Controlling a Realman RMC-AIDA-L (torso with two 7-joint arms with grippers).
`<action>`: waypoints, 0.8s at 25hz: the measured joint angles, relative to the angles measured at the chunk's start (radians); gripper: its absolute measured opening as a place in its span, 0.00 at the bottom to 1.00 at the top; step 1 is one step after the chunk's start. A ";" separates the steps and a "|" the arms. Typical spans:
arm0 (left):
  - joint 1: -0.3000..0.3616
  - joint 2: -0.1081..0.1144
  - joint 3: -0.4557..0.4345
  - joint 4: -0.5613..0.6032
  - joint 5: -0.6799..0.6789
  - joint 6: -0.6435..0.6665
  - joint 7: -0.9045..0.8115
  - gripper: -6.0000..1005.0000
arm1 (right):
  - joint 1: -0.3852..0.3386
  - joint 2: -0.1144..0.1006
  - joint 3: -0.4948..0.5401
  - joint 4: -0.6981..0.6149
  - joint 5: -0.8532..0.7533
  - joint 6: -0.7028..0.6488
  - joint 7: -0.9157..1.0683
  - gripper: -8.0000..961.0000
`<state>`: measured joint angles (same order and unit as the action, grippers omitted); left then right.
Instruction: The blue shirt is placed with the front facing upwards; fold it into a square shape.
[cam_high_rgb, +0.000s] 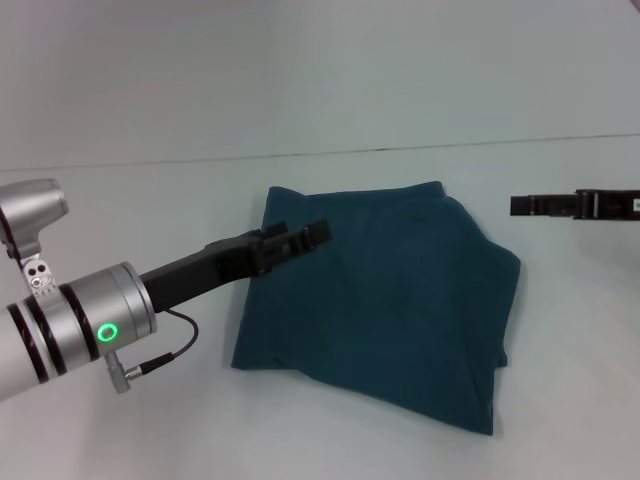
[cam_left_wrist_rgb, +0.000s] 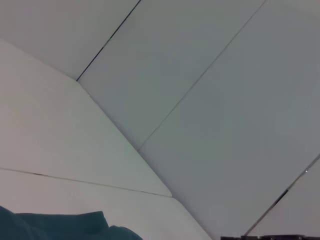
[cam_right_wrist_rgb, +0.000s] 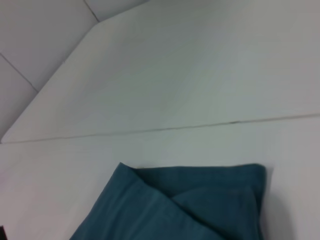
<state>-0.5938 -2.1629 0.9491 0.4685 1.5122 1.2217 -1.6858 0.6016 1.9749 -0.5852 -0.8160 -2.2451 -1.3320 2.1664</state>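
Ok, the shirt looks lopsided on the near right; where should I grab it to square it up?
Probably the near-right corner of the blue shirt, where stacked layers poke out past the rest. Come from the right with the right gripper, now off to that side beyond the shirt; the left gripper is over the far-left part.

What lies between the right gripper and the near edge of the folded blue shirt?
Only bare white table. In the head view the right gripper hangs off the blue shirt's right side, with nothing in the gap.

White table (cam_high_rgb: 120, 430), thin seam across, pale panelled wall (cam_left_wrist_rgb: 210, 75) behind
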 joint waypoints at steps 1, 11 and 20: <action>0.000 0.000 0.000 0.000 0.000 0.000 0.000 0.93 | 0.004 0.000 -0.001 0.000 0.000 0.002 0.000 0.94; 0.001 0.000 -0.003 0.003 0.011 -0.004 0.003 0.93 | -0.008 -0.007 0.004 -0.003 0.001 -0.037 0.008 0.94; -0.006 0.002 -0.001 0.004 0.013 -0.029 0.012 0.93 | -0.038 -0.019 0.010 -0.012 0.005 -0.162 0.017 0.94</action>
<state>-0.5997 -2.1606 0.9484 0.4727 1.5247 1.1925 -1.6738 0.5633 1.9556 -0.5753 -0.8281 -2.2400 -1.4936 2.1831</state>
